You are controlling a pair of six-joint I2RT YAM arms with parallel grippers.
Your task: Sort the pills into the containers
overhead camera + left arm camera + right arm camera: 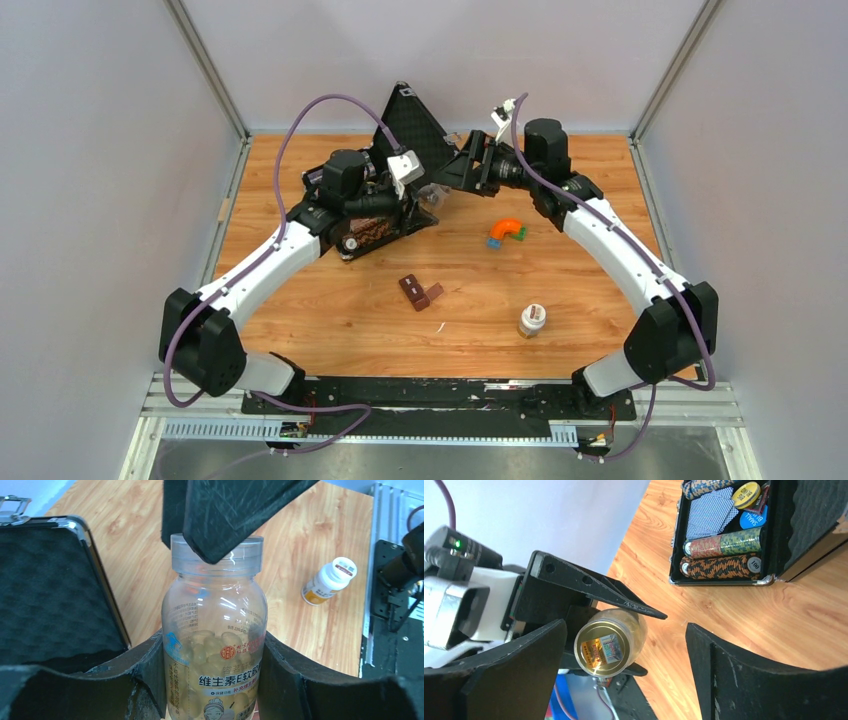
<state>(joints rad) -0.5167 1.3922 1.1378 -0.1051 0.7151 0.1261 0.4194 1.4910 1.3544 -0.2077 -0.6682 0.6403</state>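
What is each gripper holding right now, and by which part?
The left gripper clamps the clear pill bottle by its lower body. The right gripper holds nothing; its jaws stand open at the bottle's top.

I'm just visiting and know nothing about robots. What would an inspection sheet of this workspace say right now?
Surface: wooden table, no spills seen.
Job's things: brown containers strip lies mid-table, untouched; clear pill bottle of yellow capsules is held beside the case.
Clutter: open black case with poker chips and cards; small white bottle; orange, green and blue pieces.
Grippers: left tool shut on the clear pill bottle; right tool open at its foil-covered top.
Cables: purple cables loop above both arms.
Surroundings: grey walls; metal rail at the near edge.
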